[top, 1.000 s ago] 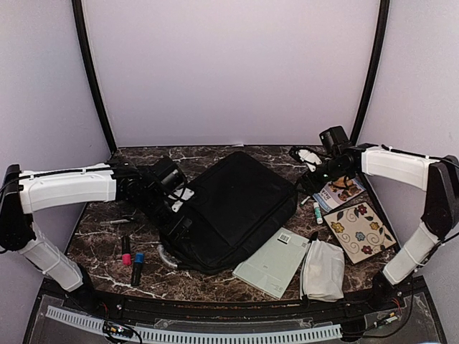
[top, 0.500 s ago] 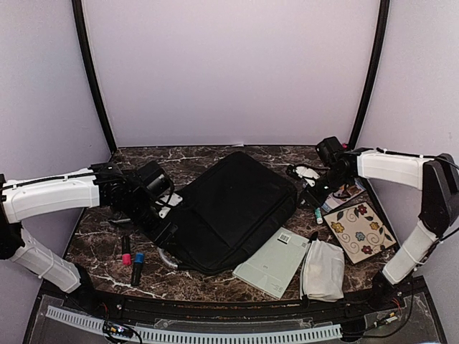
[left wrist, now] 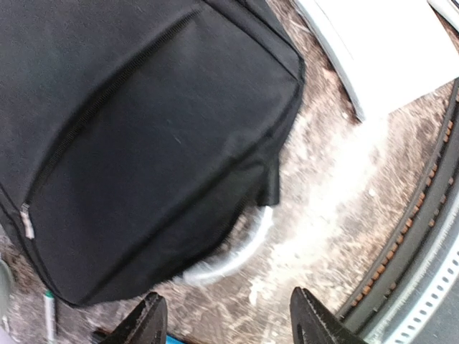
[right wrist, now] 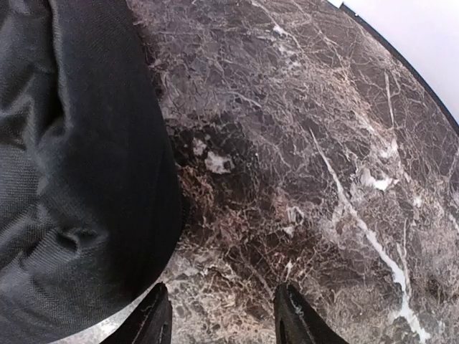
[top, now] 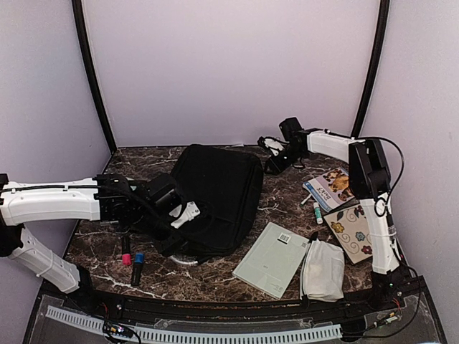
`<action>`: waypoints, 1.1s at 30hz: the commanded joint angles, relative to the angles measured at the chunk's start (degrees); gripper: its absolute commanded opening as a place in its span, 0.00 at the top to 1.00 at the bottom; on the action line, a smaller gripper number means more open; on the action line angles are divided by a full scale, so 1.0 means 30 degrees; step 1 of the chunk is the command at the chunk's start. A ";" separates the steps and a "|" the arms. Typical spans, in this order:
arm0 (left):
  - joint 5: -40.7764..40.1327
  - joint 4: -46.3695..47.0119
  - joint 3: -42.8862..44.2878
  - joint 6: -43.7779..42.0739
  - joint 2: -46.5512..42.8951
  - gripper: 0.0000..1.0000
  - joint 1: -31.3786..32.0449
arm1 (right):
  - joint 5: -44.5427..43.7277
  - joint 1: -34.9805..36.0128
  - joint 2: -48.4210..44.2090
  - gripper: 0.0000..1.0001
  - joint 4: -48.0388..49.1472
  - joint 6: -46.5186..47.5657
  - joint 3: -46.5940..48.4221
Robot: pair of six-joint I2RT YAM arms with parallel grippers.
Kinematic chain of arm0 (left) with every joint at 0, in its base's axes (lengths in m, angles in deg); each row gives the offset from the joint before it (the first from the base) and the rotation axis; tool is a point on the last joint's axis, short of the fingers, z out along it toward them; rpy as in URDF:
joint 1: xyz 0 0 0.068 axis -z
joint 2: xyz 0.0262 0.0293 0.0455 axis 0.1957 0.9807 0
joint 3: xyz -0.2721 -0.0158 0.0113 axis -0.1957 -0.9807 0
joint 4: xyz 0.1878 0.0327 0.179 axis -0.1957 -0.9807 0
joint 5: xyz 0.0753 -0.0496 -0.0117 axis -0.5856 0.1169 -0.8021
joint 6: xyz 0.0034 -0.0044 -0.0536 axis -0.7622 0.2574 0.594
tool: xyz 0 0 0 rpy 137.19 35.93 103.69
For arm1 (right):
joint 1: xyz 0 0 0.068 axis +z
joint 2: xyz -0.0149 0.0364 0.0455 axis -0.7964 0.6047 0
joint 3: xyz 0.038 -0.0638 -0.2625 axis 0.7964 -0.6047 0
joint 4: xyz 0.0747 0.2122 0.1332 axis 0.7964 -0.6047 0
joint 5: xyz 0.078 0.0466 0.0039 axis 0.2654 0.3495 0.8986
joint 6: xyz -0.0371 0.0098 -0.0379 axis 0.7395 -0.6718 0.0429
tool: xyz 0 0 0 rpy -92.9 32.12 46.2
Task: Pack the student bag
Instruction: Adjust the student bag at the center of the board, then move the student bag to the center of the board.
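Note:
The student bag [top: 219, 190] is a large black soft bag lying flat at the middle of the marble table, its zip closed in the left wrist view [left wrist: 136, 122]. My left gripper [top: 179, 218] hovers at the bag's near left corner. It is open [left wrist: 229, 324] over bare marble, just short of a silvery curved handle [left wrist: 233, 256], with nothing between its fingers. My right gripper [top: 275, 161] is at the bag's far right edge. It is open too [right wrist: 224, 317], over bare table, with the bag's black fabric [right wrist: 72, 179] beside its left finger.
A pale green notebook [top: 272, 259] and a white pouch [top: 323, 269] lie at the front right. A floral notebook [top: 358, 231], a picture book [top: 331, 188] and a glue stick [top: 318, 212] lie at the right. Red [top: 125, 251] and blue-capped [top: 138, 266] markers lie front left.
The bag has turned and slid left and toward the back. My right arm has swung left and slightly back. My left gripper has drawn back toward the bag's near left corner.

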 commanded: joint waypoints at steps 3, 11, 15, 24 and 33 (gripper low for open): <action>-0.1980 0.2358 -0.0211 -0.1805 -0.0145 0.39 0.0262 | 0.1584 -0.0133 -0.4076 0.47 -0.0324 -0.1014 -0.2301; 0.0214 0.6517 0.0600 -0.1609 0.1219 0.39 0.0523 | 0.2280 -0.0158 -1.2841 0.44 -0.0293 0.0521 -1.1360; 0.0912 0.7513 0.0790 -0.2124 0.2520 0.38 0.0556 | 0.2709 -0.0155 -1.5770 0.45 -0.1580 0.2265 -1.4202; 0.2634 0.9386 0.2240 -0.1819 0.5806 0.39 0.1561 | 0.3444 -0.0051 -2.0282 0.46 -0.4384 0.5245 -1.8740; -0.0570 0.6085 0.2930 -0.4656 0.6322 0.37 0.1845 | 0.3008 0.0218 -2.1062 0.46 -0.3176 0.5277 -2.0944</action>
